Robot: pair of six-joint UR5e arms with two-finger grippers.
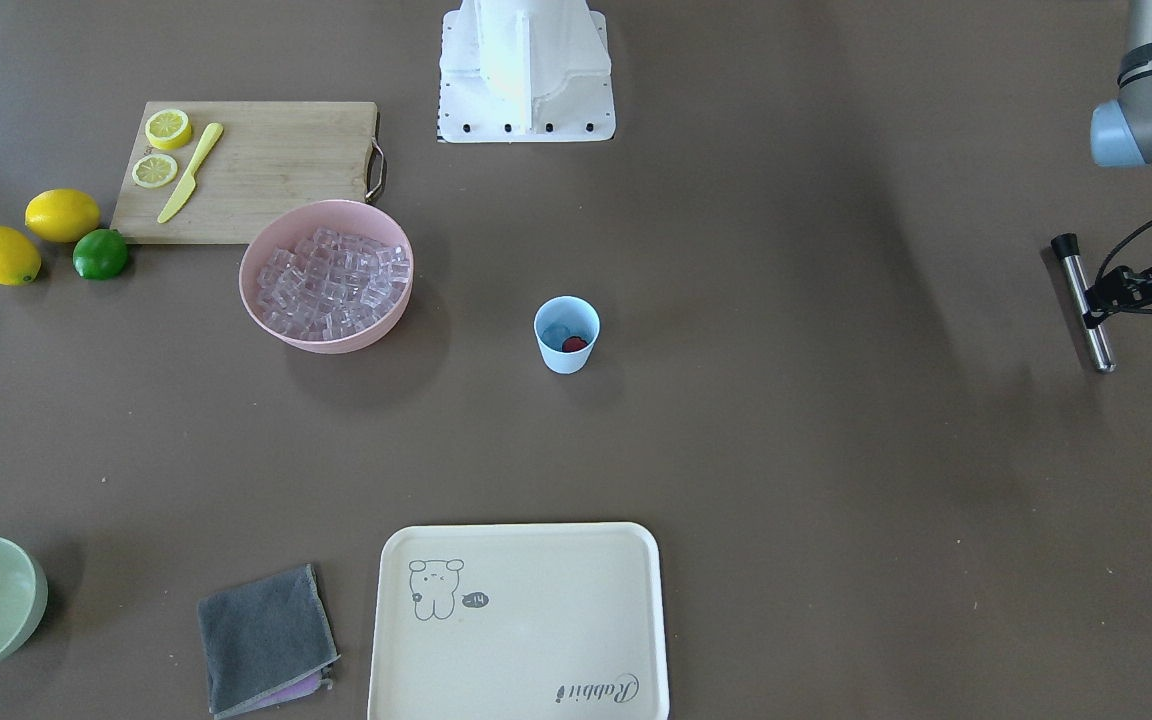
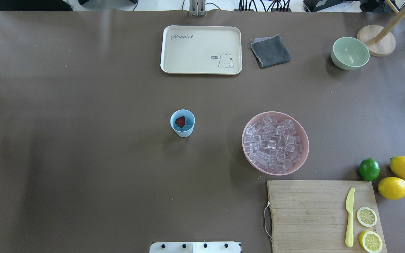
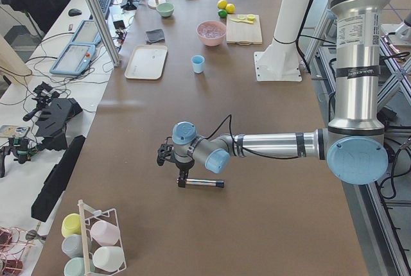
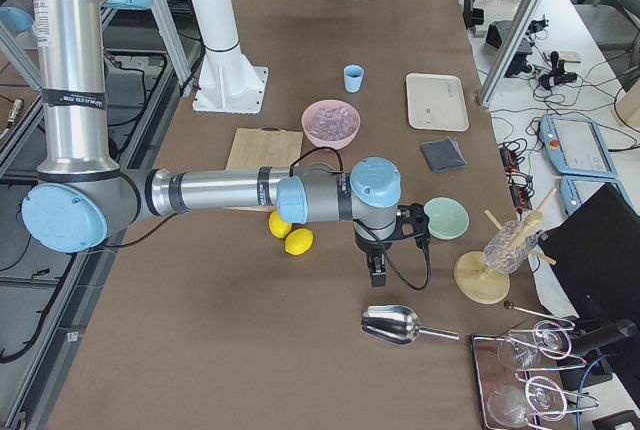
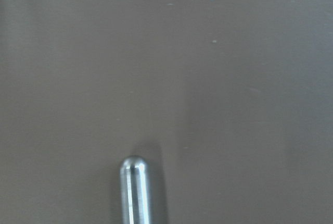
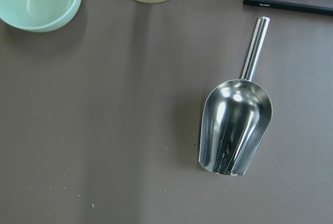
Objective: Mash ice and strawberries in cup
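The light blue cup (image 2: 182, 130) stands upright mid-table with one red strawberry (image 2: 180, 121) inside; it also shows in the front view (image 1: 566, 350). The ice (image 2: 272, 143) fills the pink bowl (image 2: 302, 160), to the right of the cup in the overhead view. My left gripper (image 1: 1101, 297) is far from the cup near the table's left end, open above a metal muddler (image 1: 1096, 345). The muddler's rounded tip shows in the left wrist view (image 5: 134, 190). My right gripper (image 4: 378, 268) hangs over the table's right end above a steel scoop (image 6: 234, 127); I cannot tell whether it is open or shut.
A wooden cutting board (image 2: 308, 211) holds a yellow knife (image 2: 349, 216) and two lemon halves. Two lemons (image 2: 393, 187) and a lime (image 2: 369, 169) lie beside it. A cream tray (image 2: 201, 49), grey cloth (image 2: 270, 51) and pale green bowl (image 2: 350, 52) sit along the far side.
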